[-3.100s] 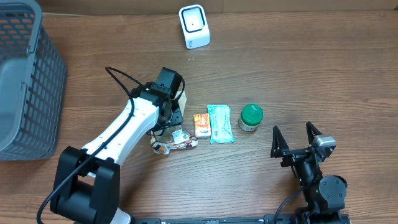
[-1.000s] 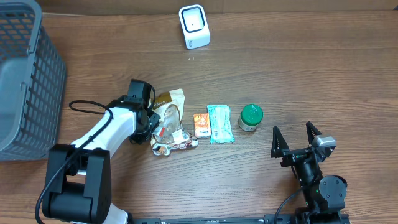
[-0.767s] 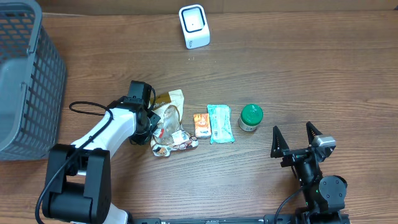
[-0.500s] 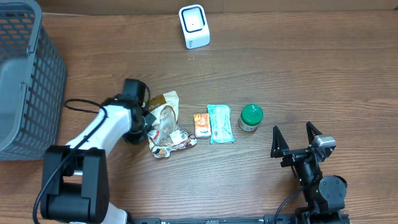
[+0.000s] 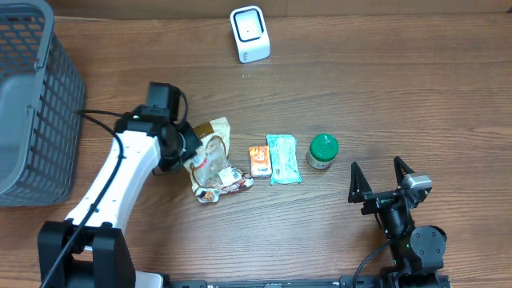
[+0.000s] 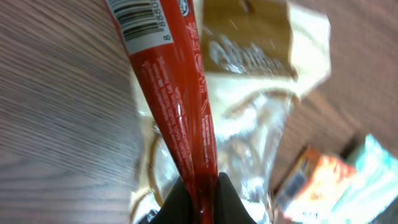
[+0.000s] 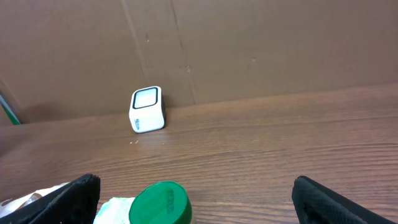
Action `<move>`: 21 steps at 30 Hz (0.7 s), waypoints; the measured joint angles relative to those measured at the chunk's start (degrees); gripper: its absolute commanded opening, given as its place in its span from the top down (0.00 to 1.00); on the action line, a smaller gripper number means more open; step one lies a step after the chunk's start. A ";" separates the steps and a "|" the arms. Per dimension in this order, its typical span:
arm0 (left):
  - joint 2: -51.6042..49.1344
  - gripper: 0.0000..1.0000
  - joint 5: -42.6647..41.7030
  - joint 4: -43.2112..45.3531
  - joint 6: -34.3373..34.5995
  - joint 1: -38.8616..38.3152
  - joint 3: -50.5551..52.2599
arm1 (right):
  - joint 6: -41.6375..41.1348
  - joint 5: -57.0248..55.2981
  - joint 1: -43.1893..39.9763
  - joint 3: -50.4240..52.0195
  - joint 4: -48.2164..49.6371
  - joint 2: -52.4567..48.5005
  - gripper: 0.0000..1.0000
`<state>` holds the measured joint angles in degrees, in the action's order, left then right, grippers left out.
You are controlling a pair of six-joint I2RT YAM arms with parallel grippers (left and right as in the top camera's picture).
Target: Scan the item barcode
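Observation:
My left gripper is shut on a red packet, whose thin edge runs up from between the jaws. A barcode shows at the packet's upper end. Overhead, this gripper sits at the left edge of a cream and brown snack bag, where the red packet is hard to make out. The white scanner stands at the table's far edge, also in the right wrist view as the scanner. My right gripper stands open near the front right, holding nothing.
A row lies right of the snack bag: an orange packet, a teal packet and a green-lidded jar. The front end of the bag is crumpled. A grey basket fills the far left.
The left gripper has closed on the packet's edge, and the arm has drawn back and to the left, tugging the snack bag slightly with it. The right arm has stayed still.

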<state>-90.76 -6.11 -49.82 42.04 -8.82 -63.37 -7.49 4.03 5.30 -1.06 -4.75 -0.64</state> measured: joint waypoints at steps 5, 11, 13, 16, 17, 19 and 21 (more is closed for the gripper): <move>-0.04 0.96 -1.60 -0.13 -1.62 -4.81 0.74 | -0.02 0.00 -0.02 0.00 0.00 0.00 0.00; -0.31 0.96 -1.73 -0.20 -2.01 -11.58 3.37 | 0.00 0.00 -0.02 0.00 0.00 0.02 0.00; -0.31 0.96 -1.01 -0.17 -2.05 -12.66 3.96 | 0.00 -0.02 -0.02 0.00 0.00 0.00 0.00; -0.33 0.96 0.00 0.11 -2.58 -13.49 5.22 | -0.02 -0.02 -0.02 0.00 -0.02 0.00 0.00; -0.33 0.96 0.33 0.46 -3.04 -13.51 5.64 | 0.02 -0.02 -0.02 0.00 0.00 0.02 0.00; -0.33 0.96 0.79 2.54 -4.13 -13.60 7.04 | 0.00 0.00 -0.02 0.00 -0.02 0.00 0.00; -0.33 0.96 1.01 4.76 -5.14 -13.60 8.79 | 0.02 0.00 -0.02 0.00 -0.04 0.00 0.00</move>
<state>-91.09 -5.10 -45.06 36.91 -22.41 -54.59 -7.46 4.03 5.28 -1.06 -4.80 -0.64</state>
